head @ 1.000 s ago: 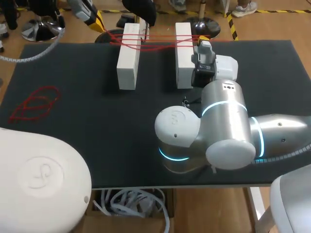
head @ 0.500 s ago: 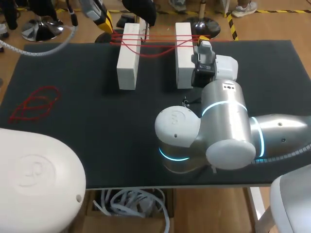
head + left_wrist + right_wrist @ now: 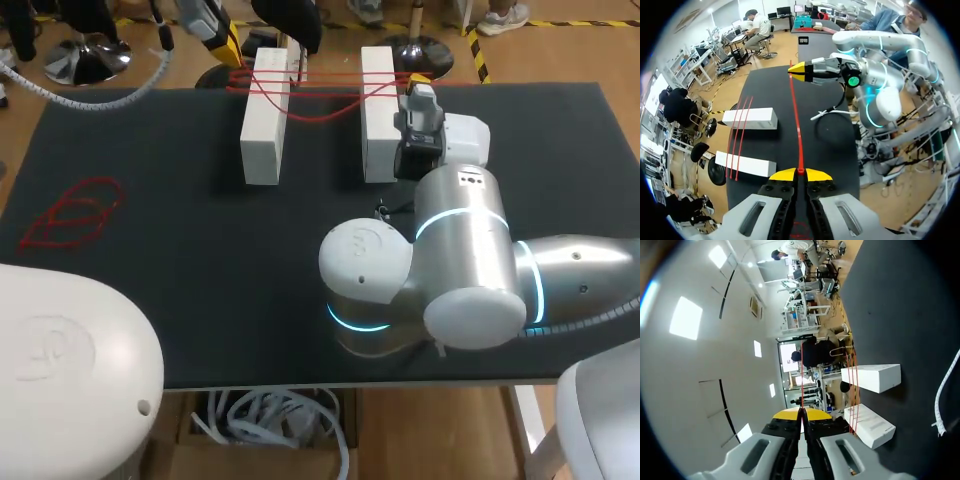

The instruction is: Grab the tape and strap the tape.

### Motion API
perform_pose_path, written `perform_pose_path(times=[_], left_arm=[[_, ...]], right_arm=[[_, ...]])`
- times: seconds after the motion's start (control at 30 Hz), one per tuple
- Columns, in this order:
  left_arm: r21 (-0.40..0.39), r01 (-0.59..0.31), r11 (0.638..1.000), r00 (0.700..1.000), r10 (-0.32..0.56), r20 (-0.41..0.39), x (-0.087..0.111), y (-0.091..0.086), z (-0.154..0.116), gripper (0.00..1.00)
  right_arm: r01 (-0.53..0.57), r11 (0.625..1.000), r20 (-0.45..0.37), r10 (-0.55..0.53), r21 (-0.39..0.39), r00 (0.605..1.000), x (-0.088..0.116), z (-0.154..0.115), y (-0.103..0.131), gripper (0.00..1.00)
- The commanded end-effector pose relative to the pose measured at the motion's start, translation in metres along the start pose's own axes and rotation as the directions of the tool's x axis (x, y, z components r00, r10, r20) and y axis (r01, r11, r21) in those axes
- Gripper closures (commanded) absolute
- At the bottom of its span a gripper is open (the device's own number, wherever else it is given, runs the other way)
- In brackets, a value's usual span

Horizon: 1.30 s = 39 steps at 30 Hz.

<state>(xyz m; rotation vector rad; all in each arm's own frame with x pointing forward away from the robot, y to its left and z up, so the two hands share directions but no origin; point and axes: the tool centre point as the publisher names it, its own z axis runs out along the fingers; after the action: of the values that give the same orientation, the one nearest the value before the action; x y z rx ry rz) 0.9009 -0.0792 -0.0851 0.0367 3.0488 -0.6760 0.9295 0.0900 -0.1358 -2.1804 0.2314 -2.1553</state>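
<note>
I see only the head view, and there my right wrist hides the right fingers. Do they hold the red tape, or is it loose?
Observer: In the right wrist view, the right gripper has both fingers shut on the red tape, which runs straight ahead from the tips.
Operator: And the left one, at the far corner? It is too small for me to judge.
Observer: In the left wrist view, the left gripper is also shut on the red tape. From its tips the strand goes in a sagging curve to the right gripper.
</note>
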Motion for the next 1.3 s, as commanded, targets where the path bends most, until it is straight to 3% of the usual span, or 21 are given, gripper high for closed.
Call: perform_pose_path(times=[0.03, 0.67, 0.77, 0.83, 0.93, 1.0, 1.1, 1.13, 1.17, 1.3], left_arm=[[-0.004, 0.001, 1.000, 1.000, -0.001, -0.002, 0.000, 0.000, 0.000, 1.00], [-0.004, 0.001, 1.000, 1.000, -0.001, -0.002, 0.000, 0.000, 0.000, 1.00], [-0.004, 0.001, 1.000, 1.000, -0.001, -0.002, 0.000, 0.000, 0.000, 1.00], [-0.004, 0.001, 1.000, 1.000, -0.001, -0.002, 0.000, 0.000, 0.000, 1.00], [-0.004, 0.001, 1.000, 1.000, -0.001, -0.002, 0.000, 0.000, 0.000, 1.00], [-0.004, 0.001, 1.000, 1.000, -0.001, -0.002, 0.000, 0.000, 0.000, 1.00], [-0.004, 0.001, 1.000, 1.000, -0.001, -0.002, 0.000, 0.000, 0.000, 1.00], [-0.004, 0.001, 1.000, 1.000, -0.001, -0.002, 0.000, 0.000, 0.000, 1.00], [-0.004, 0.001, 1.000, 1.000, -0.001, -0.002, 0.000, 0.000, 0.000, 1.00], [-0.004, 0.001, 1.000, 1.000, -0.001, -0.002, 0.000, 0.000, 0.000, 1.00]], right_arm=[[0.002, 1.000, 0.006, -0.002, -0.002, 1.000, 0.003, -0.001, 0.000, 1.00], [0.002, 1.000, 0.006, -0.002, -0.002, 1.000, 0.003, -0.001, 0.000, 1.00], [0.155, 0.988, 0.043, -0.156, 0.021, 0.987, 0.005, -0.001, 0.003, 1.00], [0.281, 0.959, 0.072, -0.282, 0.032, 0.957, 0.008, -0.001, 0.004, 1.00], [0.531, 0.845, 0.081, -0.535, 0.061, 0.841, 0.015, -0.004, 0.003, 1.00], [0.674, 0.734, 0.057, -0.679, 0.077, 0.732, 0.020, -0.005, 0.003, 1.00], [0.863, 0.495, 0.008, -0.868, 0.102, 0.497, 0.028, -0.006, 0.002, 1.00], [0.918, 0.381, -0.009, -0.923, 0.105, 0.384, 0.030, -0.006, 0.001, 1.00], [0.951, 0.291, -0.032, -0.955, 0.102, 0.295, 0.032, -0.006, 0.001, 1.00], [0.998, 0.004, -0.075, -0.997, 0.069, 0.009, 0.038, -0.007, 0.000, 1.00]])
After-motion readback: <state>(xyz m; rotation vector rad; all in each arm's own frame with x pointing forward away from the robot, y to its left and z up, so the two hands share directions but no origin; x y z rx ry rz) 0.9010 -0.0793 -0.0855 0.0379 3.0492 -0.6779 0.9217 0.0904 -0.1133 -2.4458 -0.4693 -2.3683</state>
